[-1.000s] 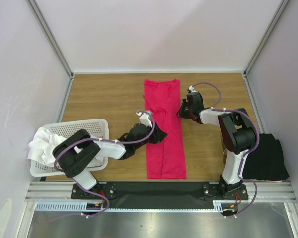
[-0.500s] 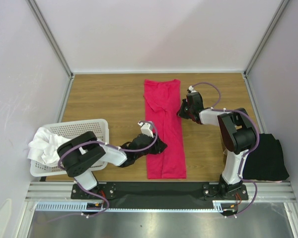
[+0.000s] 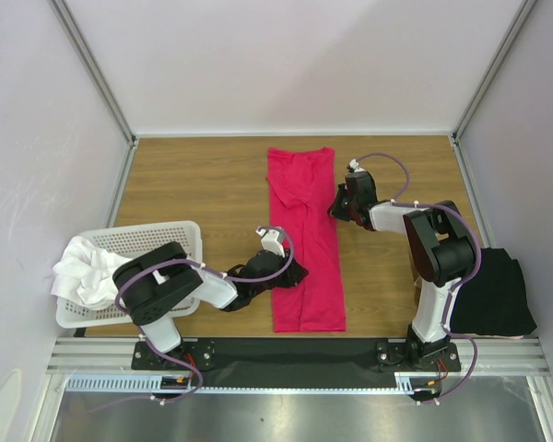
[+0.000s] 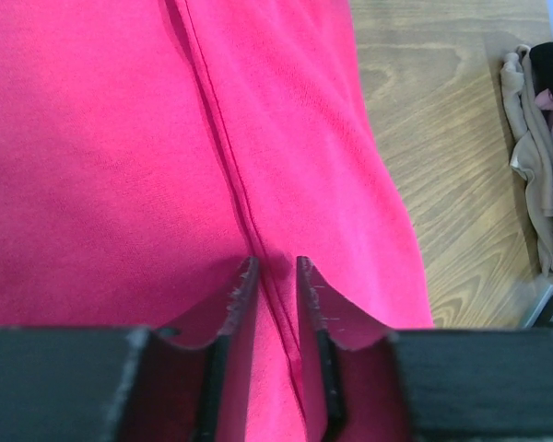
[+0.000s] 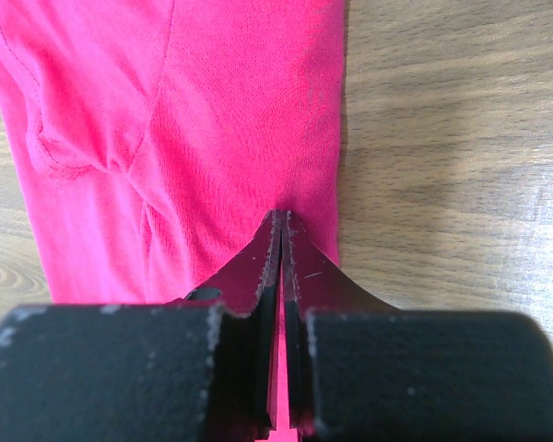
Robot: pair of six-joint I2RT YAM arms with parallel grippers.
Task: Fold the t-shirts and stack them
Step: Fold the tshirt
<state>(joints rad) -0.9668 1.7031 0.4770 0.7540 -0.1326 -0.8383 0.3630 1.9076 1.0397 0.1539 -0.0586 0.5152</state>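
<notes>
**Left arm slides nearer along the pink shirt**

Stretched low and sideways over the table (image 3: 198, 180), the left gripper (image 3: 293, 272) now sits closer to the bases, its fingers (image 4: 242, 295) nipping a ridge of the crimson-pink t-shirt (image 3: 304, 184). The right gripper (image 3: 335, 210) hasn't budged, clamped on the shirt's right edge. The shirt lies folded in a long strip mid-table; a black t-shirt (image 3: 498, 290) sits folded far right.

Folded shirt (image 3: 304, 241) lies ctr of table (image 3: 194, 180), front to back. Basket (image 3: 157, 230) w/ shirts (image 3: 83, 272) front-left; another shirt (image 3: 498, 290) front-right.
</notes>
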